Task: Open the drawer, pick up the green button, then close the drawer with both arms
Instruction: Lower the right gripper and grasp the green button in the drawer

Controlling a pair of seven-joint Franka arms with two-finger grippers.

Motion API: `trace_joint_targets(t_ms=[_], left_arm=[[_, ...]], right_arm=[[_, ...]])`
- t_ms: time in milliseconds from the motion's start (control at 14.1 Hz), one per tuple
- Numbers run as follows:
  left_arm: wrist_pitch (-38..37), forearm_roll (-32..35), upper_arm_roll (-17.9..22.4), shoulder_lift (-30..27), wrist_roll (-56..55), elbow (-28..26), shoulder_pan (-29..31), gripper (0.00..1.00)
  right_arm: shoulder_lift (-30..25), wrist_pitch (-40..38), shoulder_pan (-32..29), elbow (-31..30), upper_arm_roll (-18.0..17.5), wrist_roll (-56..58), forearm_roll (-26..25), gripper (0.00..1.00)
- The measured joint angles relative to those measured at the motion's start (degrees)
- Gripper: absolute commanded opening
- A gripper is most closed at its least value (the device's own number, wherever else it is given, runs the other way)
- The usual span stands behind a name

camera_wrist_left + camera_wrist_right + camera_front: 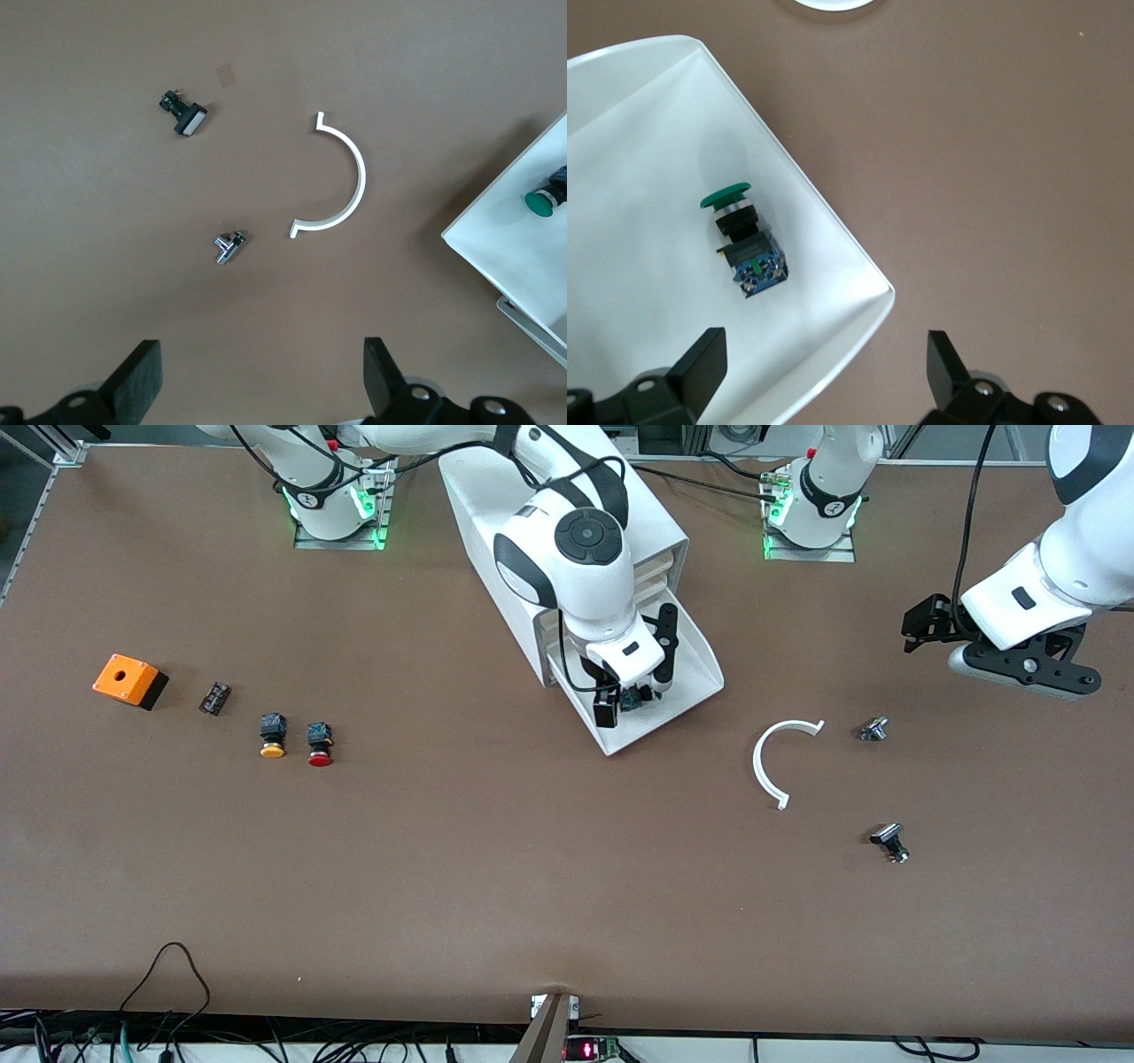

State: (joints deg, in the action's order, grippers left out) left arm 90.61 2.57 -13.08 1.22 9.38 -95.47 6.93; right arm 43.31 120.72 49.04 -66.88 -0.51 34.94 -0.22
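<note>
At the right arm's end of the tabletop (496, 886) sat an orange box (129, 680), then a small black part (214, 697), an orange-capped button (273, 735) and a red-capped button (320, 744) side by side. Midway stood the white cabinet (496, 531) with its lowest drawer (687, 682) pulled out toward the front camera. The button (742, 236) lay on its side in the drawer, green cap showing. The right gripper (631, 695) hung over it, fingers spread wide and holding nothing. Toward the left arm's end lay a white curved strip (772, 757) and two small metal parts (873, 731), one nearer the front camera (890, 841). The left gripper (261, 381) hovered above these, fingers wide apart and empty.
</note>
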Motion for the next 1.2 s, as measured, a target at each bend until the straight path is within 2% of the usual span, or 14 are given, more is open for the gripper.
trace_joint_targets(t_ms=[141,354,1202], left_arm=[[-0.07,0.0,0.0,0.0,0.0,0.01,-0.03,1.0],[-0.13,0.0,0.0,0.0,0.0,0.02,-0.04,1.0],[-0.23,0.0,0.0,0.0,0.0,0.03,-0.06,1.0]], right_arm=[[2.11,1.75,1.1,-0.5,-0.04,0.5,-0.11,1.0],[4.94,3.54,2.71,-0.54,-0.05,0.69,-3.15,1.0],[7.13,4.4,3.38,-0.58,-0.04,2.65,-3.74,1.0]])
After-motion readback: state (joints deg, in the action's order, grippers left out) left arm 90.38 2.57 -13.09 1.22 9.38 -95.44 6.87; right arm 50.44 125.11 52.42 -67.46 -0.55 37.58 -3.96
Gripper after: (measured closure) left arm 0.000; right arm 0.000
